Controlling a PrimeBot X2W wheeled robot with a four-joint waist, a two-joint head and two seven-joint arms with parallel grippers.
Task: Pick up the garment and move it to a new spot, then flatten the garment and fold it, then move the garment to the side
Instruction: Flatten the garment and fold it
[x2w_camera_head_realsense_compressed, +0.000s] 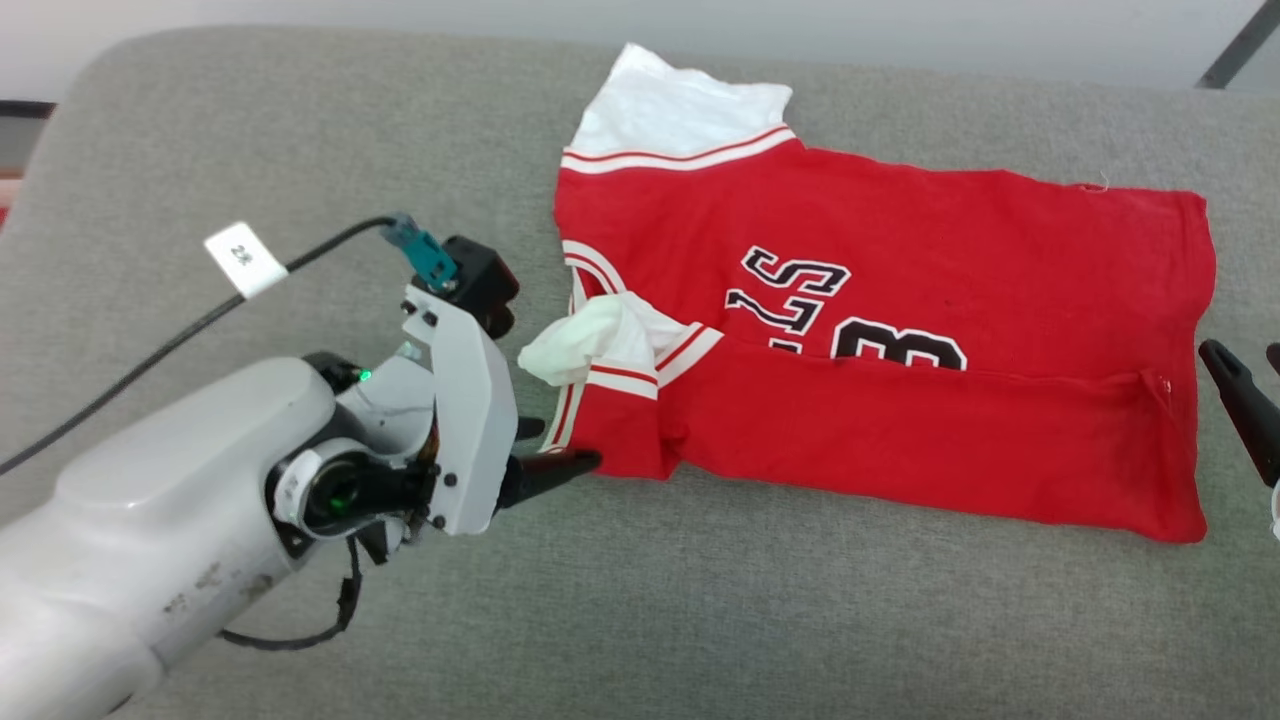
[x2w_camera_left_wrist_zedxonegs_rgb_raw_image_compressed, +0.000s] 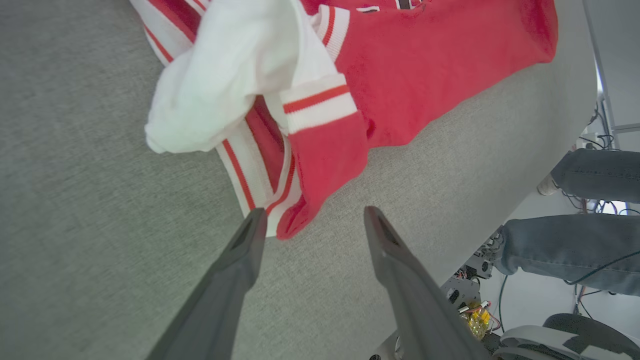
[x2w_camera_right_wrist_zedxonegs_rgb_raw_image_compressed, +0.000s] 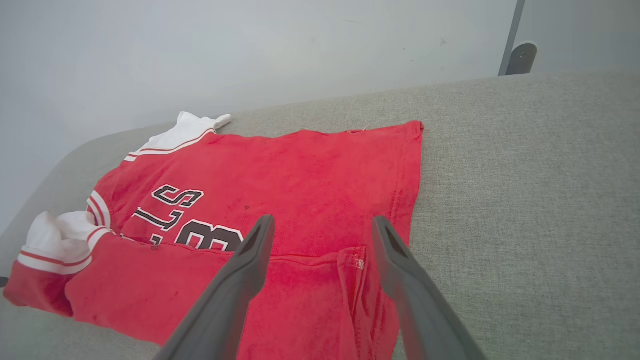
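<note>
Head view: the garment (x2w_camera_head_realsense_compressed: 880, 330) lies flat on the gray fabric surface (x2w_camera_head_realsense_compressed: 700, 620). Its long axis runs across the picture, collar and white sleeve (x2w_camera_head_realsense_compressed: 590, 340) at the left end, hem at the right. The near long edge is folded up over the front, so the black lettering is half covered. The left gripper (x2w_camera_head_realsense_compressed: 560, 445) sits right at the near-left corner, fingers aimed at it. The right gripper (x2w_camera_head_realsense_compressed: 1245, 365) pokes in at the right edge, just off the hem; can't judge its claw from here.

Left wrist view: this is the close-up. The left gripper (x2w_camera_left_wrist_zedxonegs_rgb_raw_image_compressed: 314, 215) has its claw spread wide with nothing in it, and the garment (x2w_camera_left_wrist_zedxonegs_rgb_raw_image_compressed: 425, 60) has its red corner lying just between the tips. You also get a person's legs (x2w_camera_left_wrist_zedxonegs_rgb_raw_image_compressed: 590, 250) in jeans past the surface edge.

Right wrist view: the right gripper (x2w_camera_right_wrist_zedxonegs_rgb_raw_image_compressed: 322, 220) is spread apart too, empty, over the hem end of the garment (x2w_camera_right_wrist_zedxonegs_rgb_raw_image_compressed: 300, 170). It shows the whole length stretching away to the left, plus the wall (x2w_camera_right_wrist_zedxonegs_rgb_raw_image_compressed: 200, 60) and a pole (x2w_camera_right_wrist_zedxonegs_rgb_raw_image_compressed: 510, 40) behind.
</note>
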